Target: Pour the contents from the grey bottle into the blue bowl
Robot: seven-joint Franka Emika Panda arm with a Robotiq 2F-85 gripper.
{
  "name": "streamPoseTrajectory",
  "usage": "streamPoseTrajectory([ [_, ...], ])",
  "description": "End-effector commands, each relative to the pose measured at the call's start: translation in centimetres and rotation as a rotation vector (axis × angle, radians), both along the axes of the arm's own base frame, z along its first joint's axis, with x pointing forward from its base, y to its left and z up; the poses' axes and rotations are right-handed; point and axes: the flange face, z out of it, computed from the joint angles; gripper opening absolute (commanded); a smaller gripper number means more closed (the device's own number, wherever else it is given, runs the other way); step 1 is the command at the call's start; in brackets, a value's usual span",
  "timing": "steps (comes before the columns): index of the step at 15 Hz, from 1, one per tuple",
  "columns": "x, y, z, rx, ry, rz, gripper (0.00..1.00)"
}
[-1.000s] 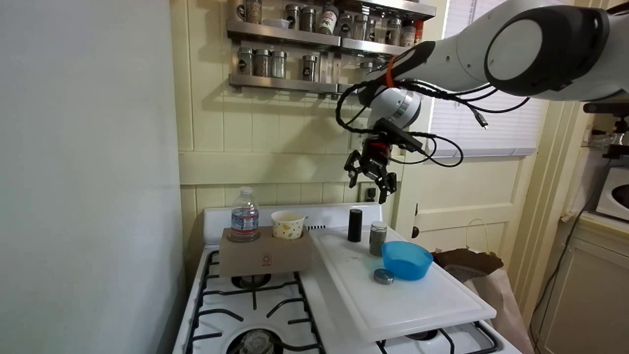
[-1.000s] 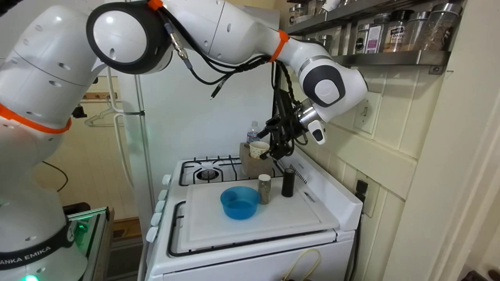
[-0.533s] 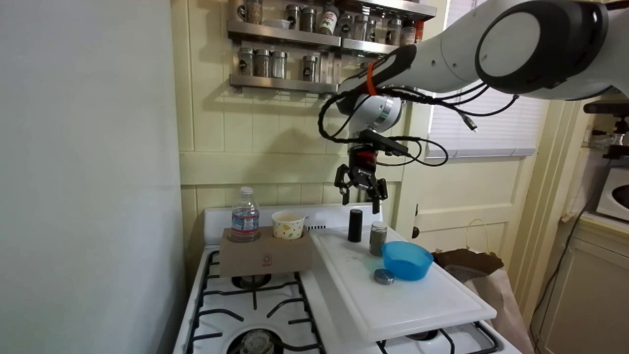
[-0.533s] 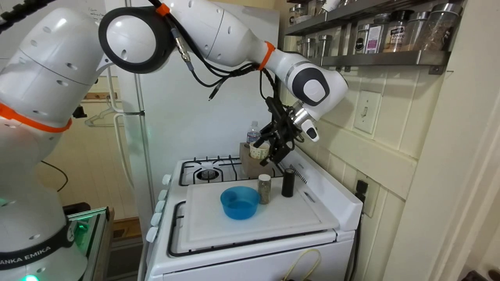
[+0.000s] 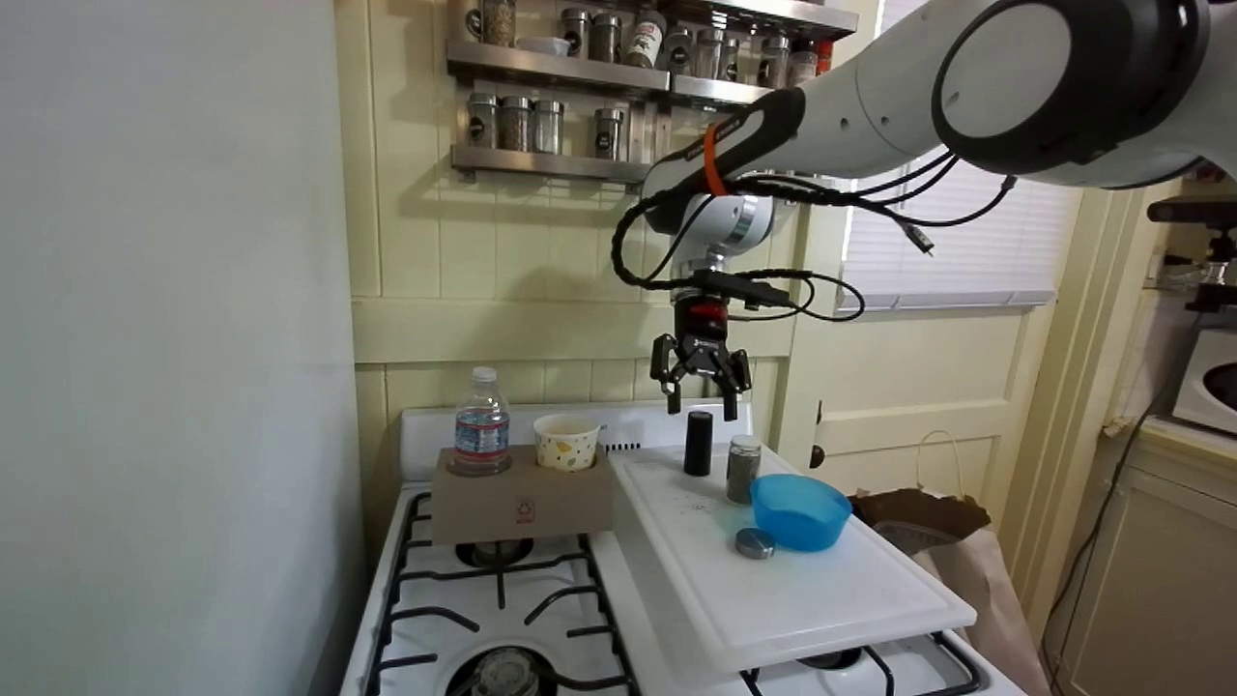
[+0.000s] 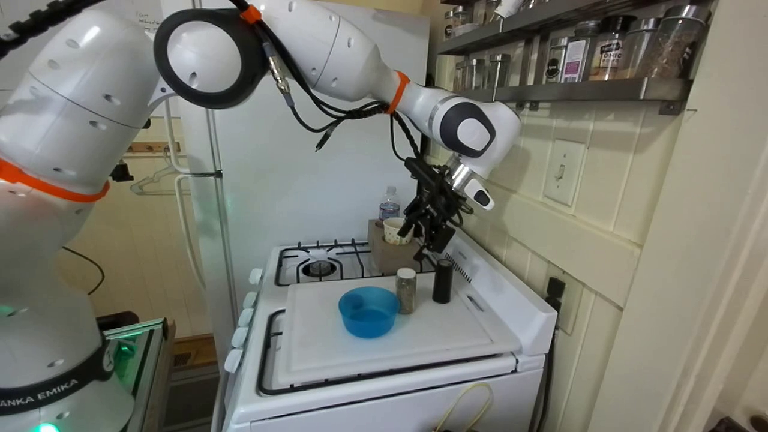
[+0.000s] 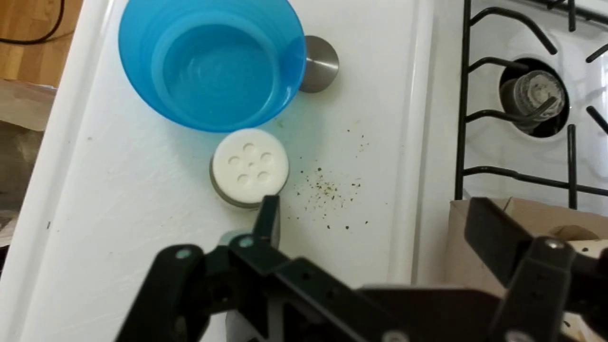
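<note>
Closest to the wrist camera is the tool, its two fingers spread wide apart. Over the last second, seen in an exterior view, it has come lower and drifted toward 7 o'clock, and it still hangs at a lean. In both exterior views it is higher than the grey bottle, with a gap showing between them. The bottle itself stands upright, unmoved, its white top marked by a ring of small round dimples in the wrist view.

At 11 o'clock from it comes the blue bowl, also where it was; they are close together, though whether they touch I cannot tell. A metal lid lies at the bowl's 3 o'clock, and dark specks are scattered between the bottle's 3 and 4 o'clock.

These rest on the worktop, a white grooved board laid over part of the stove. In an exterior view a black bottle stands at 10 o'clock from the grey one, and farther off, at 9 o'clock, a cardboard holder carries a clear plastic bottle and a patterned paper cup. Beyond the worktop's edge, at 4 o'clock, is a brown paper bag. Farthest back comes a pale yellow wall, with metal shelves of jars at 11 o'clock.
</note>
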Motion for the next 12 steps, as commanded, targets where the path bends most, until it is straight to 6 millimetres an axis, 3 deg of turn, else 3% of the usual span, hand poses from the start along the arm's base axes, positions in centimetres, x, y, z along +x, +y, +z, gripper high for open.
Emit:
streamPoseTrajectory([
  [1,0.6,-0.1,-0.1,-0.115,-0.032,0.002,1.0],
  [5,0.7,-0.6,-0.6,-0.23,-0.027,0.008,1.0],
  [12,0.4,-1.1,-3.4,-0.226,0.032,-0.034,1.0],
])
